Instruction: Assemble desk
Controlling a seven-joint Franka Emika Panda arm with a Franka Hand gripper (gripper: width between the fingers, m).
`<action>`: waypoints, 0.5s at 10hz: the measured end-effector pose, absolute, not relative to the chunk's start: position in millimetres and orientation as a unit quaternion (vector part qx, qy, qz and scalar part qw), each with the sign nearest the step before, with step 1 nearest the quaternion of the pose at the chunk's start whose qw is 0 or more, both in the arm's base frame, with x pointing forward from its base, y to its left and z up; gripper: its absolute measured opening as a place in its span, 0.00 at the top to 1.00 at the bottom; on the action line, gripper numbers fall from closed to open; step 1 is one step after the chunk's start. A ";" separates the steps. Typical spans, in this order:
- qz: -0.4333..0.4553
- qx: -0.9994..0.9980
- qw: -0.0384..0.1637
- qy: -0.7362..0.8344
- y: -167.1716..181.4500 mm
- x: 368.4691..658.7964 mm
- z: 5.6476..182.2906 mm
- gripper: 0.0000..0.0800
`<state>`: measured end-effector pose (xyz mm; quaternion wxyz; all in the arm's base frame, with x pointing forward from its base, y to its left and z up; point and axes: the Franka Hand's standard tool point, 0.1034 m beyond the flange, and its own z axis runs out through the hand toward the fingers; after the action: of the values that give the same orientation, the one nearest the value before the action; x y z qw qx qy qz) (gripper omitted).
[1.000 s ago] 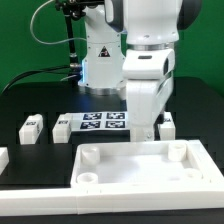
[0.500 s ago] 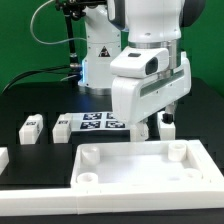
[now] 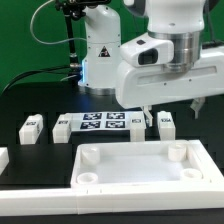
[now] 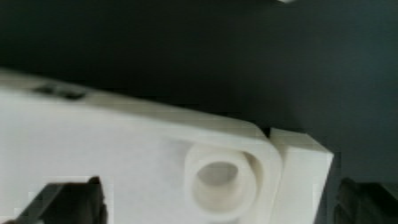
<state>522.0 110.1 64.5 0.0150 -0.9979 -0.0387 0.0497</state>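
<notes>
The desk's white tray-like tabletop (image 3: 135, 166) lies at the front of the black table, round sockets in its corners. Behind it lie white square legs with tags: two at the exterior view's left (image 3: 32, 126) (image 3: 62, 127) and two further right (image 3: 138, 125) (image 3: 166, 124). My gripper (image 3: 172, 112) hangs turned sideways above the right pair and the tabletop's far right corner, open and holding nothing. In the wrist view the tabletop (image 4: 125, 130) fills the lower left of the picture, with one corner socket (image 4: 217, 181) between the dark fingers (image 4: 63, 200) of the gripper (image 4: 210, 208).
The marker board (image 3: 103, 122) lies flat between the two pairs of legs. A thin white border strip (image 3: 35, 189) runs along the tabletop's front left, and another white piece (image 3: 3, 158) shows at the left edge. The robot's base (image 3: 98, 60) stands behind.
The gripper has risen from the tabletop's far right corner, swung towards the exterior view's right and turned its wrist sideways. It stays open. The legs and the tabletop have not moved.
</notes>
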 end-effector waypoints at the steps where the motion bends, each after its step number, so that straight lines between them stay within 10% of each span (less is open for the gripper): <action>1: 0.049 -0.998 0.016 -0.037 110.2 522.8 65.6 0.19; 5: 0.087 -0.996 0.018 -0.021 112.4 507.1 61.2 0.19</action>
<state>507.1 112.4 61.2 0.0182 -0.9958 -0.0205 0.0869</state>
